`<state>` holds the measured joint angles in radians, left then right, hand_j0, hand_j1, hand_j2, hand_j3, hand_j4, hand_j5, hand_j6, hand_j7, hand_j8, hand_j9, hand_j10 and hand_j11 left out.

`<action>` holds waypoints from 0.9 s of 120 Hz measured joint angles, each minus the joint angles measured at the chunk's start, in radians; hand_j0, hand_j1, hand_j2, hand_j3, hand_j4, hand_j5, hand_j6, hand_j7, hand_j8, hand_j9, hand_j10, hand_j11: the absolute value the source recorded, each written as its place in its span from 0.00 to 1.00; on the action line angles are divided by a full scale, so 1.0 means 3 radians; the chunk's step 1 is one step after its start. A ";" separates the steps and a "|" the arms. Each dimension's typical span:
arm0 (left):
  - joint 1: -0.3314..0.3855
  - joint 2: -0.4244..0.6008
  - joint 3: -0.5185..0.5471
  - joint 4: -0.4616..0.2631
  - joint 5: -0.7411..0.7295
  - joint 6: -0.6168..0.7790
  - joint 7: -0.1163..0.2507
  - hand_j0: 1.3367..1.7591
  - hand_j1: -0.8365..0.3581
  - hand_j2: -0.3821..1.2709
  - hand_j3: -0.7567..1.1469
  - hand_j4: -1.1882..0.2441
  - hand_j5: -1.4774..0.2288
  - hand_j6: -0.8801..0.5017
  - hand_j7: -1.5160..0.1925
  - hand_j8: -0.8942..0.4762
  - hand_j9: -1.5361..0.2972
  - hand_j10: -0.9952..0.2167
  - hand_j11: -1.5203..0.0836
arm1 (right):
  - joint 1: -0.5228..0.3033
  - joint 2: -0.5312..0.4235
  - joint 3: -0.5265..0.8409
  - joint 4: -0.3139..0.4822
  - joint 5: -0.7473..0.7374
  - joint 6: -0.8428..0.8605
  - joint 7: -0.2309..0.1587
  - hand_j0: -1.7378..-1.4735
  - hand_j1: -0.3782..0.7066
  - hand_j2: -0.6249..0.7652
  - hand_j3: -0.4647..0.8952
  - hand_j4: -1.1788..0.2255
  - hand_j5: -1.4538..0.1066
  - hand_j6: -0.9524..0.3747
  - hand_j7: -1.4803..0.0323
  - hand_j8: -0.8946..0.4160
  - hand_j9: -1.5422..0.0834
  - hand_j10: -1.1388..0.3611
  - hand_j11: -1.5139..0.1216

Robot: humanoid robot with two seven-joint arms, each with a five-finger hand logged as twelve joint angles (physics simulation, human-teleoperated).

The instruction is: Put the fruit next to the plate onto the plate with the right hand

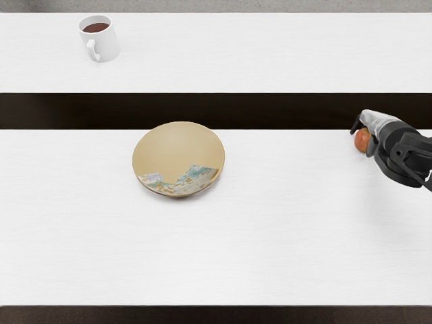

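Head view, the only camera.

Near table: white, spans the full width of the frame. Behind it a dark gap, then far table, also white.

On the far table, left rear: white mug, upright, handle turned toward the camera, dark liquid inside.

On the near table, left of centre: plate, round and tan, with blue-green and white patterning along the near rim. Whole upper face in plain sight.

At the right edge of the frame, close to the far edge of the near table: right hand, dark grey, arm entering from the right. Lighter grey fingers curled over the top of the fruit. One dark fingertip hooked round its upper left side. Reads as a closed grasp on the fruit.

Fruit: small, rounded, red to orange. Only the left part exposed, the rest hidden behind fingers and palm. Kind of fruit not determinable.

Position of fruit: well apart from the plate, off to its right, with a long stretch of bare tabletop between. Not on the plate. Cannot tell whether resting on the tabletop or lifted clear of it.
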<state>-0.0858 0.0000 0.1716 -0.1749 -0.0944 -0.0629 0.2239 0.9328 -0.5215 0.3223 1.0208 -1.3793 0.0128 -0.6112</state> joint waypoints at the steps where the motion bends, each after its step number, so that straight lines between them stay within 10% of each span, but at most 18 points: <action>1: 0.0002 0.0000 0.0000 0.0000 0.0000 0.0000 0.0000 0.76 0.99 0.23 0.40 0.83 0.87 0.64 0.89 0.65 0.84 0.82 0.95 | 0.0000 0.0000 0.0000 0.0000 0.0001 0.0000 0.0000 0.31 0.54 0.43 0.34 0.47 0.51 0.41 0.54 0.36 0.54 0.41 0.52; 42: 0.0000 0.0000 0.0000 0.0000 0.0000 0.0000 0.0000 0.76 0.99 0.23 0.40 0.83 0.87 0.64 0.89 0.65 0.84 0.82 0.95 | -0.0001 0.0001 0.0001 -0.0005 0.0004 0.0011 0.0001 0.33 0.60 0.63 0.34 0.31 0.35 0.41 0.36 0.36 0.37 0.34 0.35; 108: 0.0000 0.0000 0.0000 0.0000 -0.0001 0.0000 0.0000 0.76 0.99 0.23 0.40 0.83 0.87 0.64 0.89 0.65 0.84 0.82 0.95 | 0.0124 0.0043 0.0035 0.0280 0.0078 0.0039 0.0001 0.34 0.65 0.66 0.34 0.40 0.23 0.49 0.27 0.45 0.28 0.40 0.25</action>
<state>-0.0859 0.0000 0.1716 -0.1749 -0.0947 -0.0629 0.2239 0.9701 -0.5085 0.3329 1.1046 -1.3560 0.0244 -0.6110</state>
